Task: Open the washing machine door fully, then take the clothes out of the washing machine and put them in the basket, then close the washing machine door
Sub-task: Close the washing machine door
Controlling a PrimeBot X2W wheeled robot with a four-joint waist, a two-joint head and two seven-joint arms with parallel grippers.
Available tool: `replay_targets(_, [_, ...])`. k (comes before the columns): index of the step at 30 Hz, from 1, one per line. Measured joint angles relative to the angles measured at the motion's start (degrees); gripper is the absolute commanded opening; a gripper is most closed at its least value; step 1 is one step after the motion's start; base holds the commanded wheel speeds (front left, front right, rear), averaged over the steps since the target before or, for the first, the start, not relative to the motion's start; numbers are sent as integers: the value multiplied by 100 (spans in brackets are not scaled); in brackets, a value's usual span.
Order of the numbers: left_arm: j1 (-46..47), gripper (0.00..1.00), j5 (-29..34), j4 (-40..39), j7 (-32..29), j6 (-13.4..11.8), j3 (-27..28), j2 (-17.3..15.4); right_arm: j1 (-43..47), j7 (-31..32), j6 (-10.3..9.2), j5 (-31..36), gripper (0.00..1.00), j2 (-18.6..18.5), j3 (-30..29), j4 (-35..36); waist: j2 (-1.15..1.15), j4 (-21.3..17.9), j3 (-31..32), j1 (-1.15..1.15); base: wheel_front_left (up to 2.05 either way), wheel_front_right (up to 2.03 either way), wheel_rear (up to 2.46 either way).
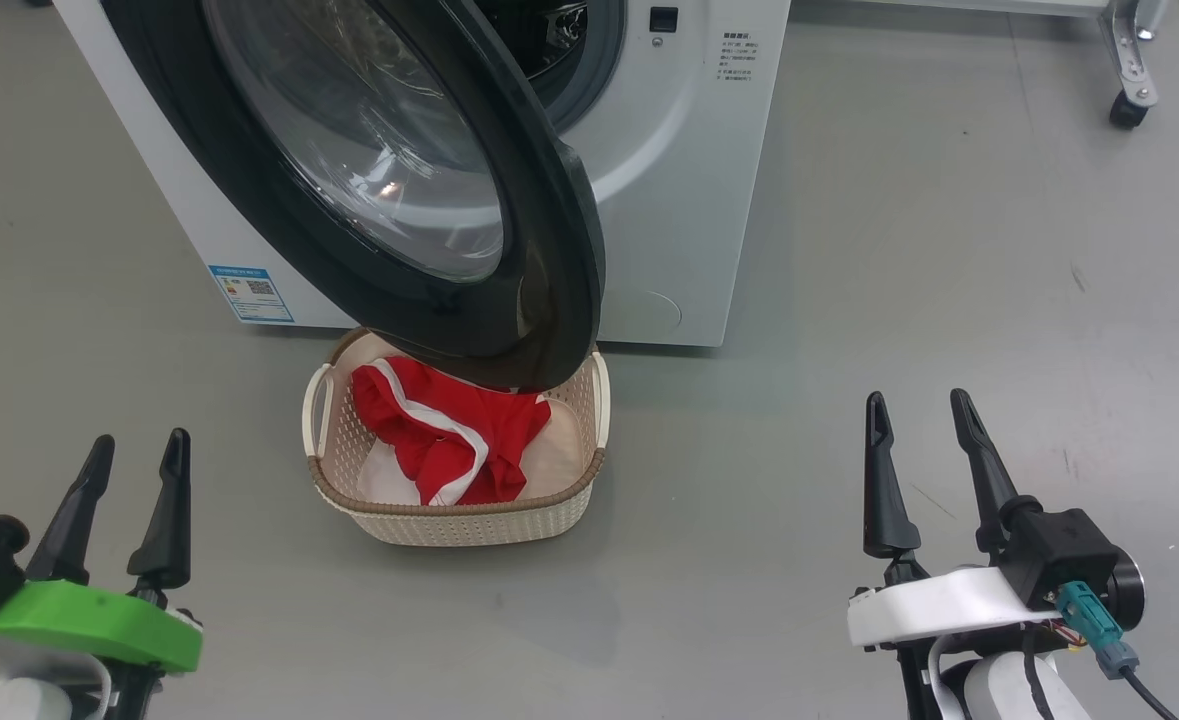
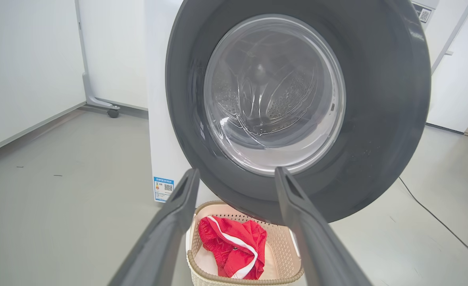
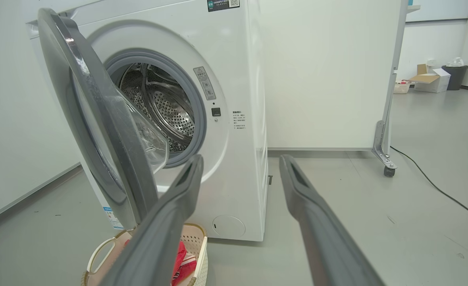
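Note:
The white washing machine (image 1: pixel 679 160) stands ahead with its black-rimmed round door (image 1: pixel 549 200) swung partly out over the basket. Its steel drum (image 3: pixel 166 107) shows behind the grey seal. The cream basket (image 1: pixel 469 520) sits on the floor in front, holding red clothes (image 1: pixel 449 430) with white trim over a white piece. My left gripper (image 1: pixel 139 448) is open at lower left, apart from the basket, fingers empty. My right gripper (image 1: pixel 917 406) is open at lower right, holding nothing. In the left wrist view the door (image 2: pixel 376 99) faces me above the basket (image 2: pixel 281 246) and clothes (image 2: pixel 234 246).
Grey floor (image 1: pixel 949 300) spreads to the right of the machine. A white panel on a caster (image 1: pixel 1129 105) stands at the far right. A black cable (image 3: pixel 436 186) runs over the floor. Boxes and a dark bin (image 3: pixel 454 75) sit far back.

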State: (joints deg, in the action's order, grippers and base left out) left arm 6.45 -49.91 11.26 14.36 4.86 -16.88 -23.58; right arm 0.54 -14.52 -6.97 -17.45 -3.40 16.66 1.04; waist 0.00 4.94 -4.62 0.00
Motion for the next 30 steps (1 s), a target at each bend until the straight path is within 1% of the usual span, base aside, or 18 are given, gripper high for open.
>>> replay_targets(3, [-2,100,222,-57,0,-1,87,63,1,0,34,0,100,2,-7,0,0,0,0,0,0,0,0])
replay_targets(9, [-72,100,521,-116,0,0,208,151,1,0,40,0,100,10,-18,0,0,-11,8,0,0,0,0])
replay_targets(13, [-158,100,619,-142,0,5,293,288,2,0,45,0,100,12,-32,0,0,-19,13,0,0,0,0])
replay_targets(16, [-183,100,679,-156,1,8,348,322,2,0,84,0,100,13,-37,0,0,-20,16,0,0,0,0])
replay_targets(30, [-321,100,972,-165,1,88,514,527,3,0,135,0,100,20,-45,-24,0,-23,72,0,0,0,0])
